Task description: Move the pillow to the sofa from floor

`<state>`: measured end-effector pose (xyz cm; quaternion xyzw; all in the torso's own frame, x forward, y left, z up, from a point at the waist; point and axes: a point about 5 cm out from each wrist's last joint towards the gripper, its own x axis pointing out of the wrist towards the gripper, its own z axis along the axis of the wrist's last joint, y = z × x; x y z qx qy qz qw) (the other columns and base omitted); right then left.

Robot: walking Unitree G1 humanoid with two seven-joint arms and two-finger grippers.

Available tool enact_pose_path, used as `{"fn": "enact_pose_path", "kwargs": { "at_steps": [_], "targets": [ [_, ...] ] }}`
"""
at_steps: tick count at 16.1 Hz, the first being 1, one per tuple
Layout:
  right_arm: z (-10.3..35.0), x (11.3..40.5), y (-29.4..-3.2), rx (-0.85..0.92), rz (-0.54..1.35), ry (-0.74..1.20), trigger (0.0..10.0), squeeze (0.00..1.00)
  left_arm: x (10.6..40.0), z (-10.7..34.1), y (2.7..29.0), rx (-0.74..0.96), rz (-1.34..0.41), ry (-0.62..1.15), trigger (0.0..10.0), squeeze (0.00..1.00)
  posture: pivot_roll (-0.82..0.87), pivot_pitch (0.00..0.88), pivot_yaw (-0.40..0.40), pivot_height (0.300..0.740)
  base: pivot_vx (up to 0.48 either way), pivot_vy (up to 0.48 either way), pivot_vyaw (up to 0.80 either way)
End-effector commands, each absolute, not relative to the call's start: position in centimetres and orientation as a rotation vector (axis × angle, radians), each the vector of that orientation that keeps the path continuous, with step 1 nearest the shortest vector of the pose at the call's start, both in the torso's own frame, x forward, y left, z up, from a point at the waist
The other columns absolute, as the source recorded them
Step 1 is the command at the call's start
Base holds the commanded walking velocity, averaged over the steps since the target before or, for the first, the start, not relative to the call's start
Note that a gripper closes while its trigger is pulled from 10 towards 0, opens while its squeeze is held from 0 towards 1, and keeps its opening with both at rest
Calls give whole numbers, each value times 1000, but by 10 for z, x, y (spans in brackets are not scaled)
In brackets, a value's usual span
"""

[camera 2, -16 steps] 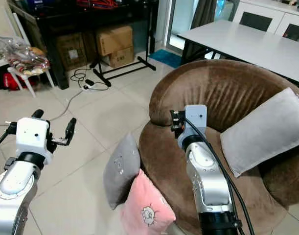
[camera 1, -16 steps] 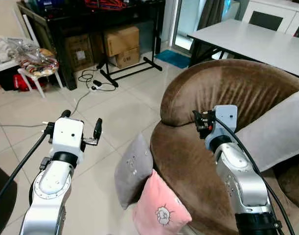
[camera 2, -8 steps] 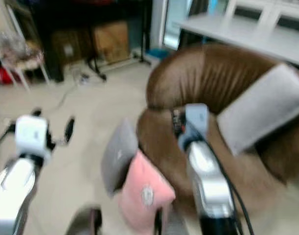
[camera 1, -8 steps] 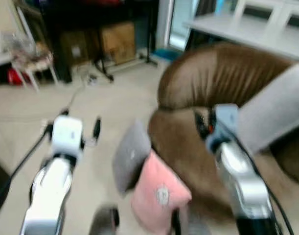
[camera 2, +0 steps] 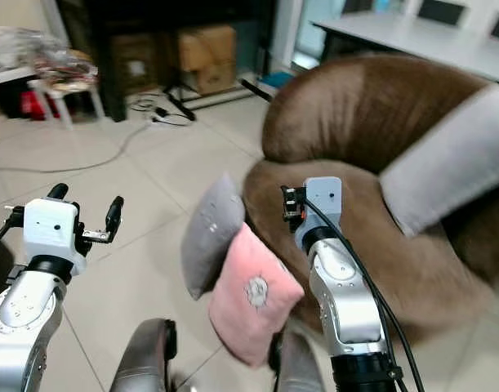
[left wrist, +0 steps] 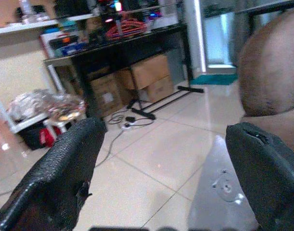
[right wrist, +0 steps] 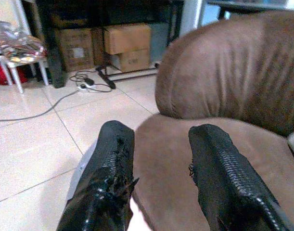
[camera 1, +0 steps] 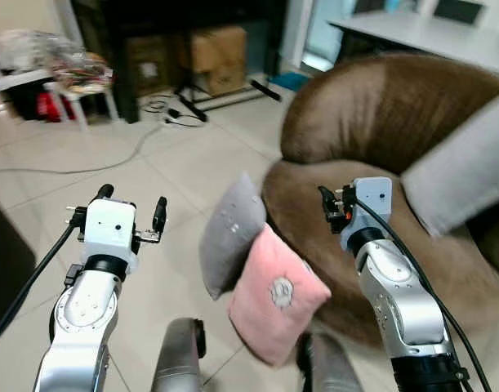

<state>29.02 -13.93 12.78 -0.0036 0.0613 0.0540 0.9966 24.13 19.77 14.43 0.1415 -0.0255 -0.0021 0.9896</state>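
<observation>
On the tiled floor (camera 1: 151, 171) stood the biggest thing, the round brown sofa (camera 1: 380, 131), with a long grey cushion (camera 1: 457, 175) leaning on its back. At the front edge of the sofa two pillows leaned on the floor: a grey pillow (camera 1: 230, 233) and, in front of it and touching it, a pink pillow (camera 1: 275, 294). Compared with one second before, both pillows appeared higher in the head views and the robot's own legs (camera 1: 177, 359) had come into the picture. I think the head had bent down, and the pillows themselves had not moved. So the task was not yet started. The left gripper (camera 1: 131, 214) was held over the bare floor beside the grey pillow, its fingers wide apart. The right gripper (right wrist: 166, 168) was above the sofa seat, fingers apart, holding nothing.
</observation>
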Motion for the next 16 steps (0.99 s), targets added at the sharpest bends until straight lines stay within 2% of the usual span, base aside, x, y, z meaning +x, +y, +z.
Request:
{"fn": "enact_pose_path", "kwargs": {
  "at_steps": [1, 12, 14, 16],
  "targets": [
    [132, 292, -144, -19, 96, 99, 10000, 0, 242, 146, 194, 273, -21, -64, 10000, 0, -69, 0, -31, 611, 0, 0, 0],
    [130, 292, -142, -17, 98, 117, 10000, 0, 242, 146, 195, 265, -24, -63, 10000, 0, -69, 0, -30, 611, 251, 0, 0],
    [130, 293, -143, -17, 98, 115, 10000, 0, 243, 146, 195, 264, -24, -63, 10000, 0, -70, 0, -31, 611, 253, 0, -744],
    [131, 293, -143, -26, 98, 108, 10000, 0, 243, 146, 195, 262, -24, -64, 10000, 0, -70, 0, -31, 611, 255, 0, 0]
  ]
}}
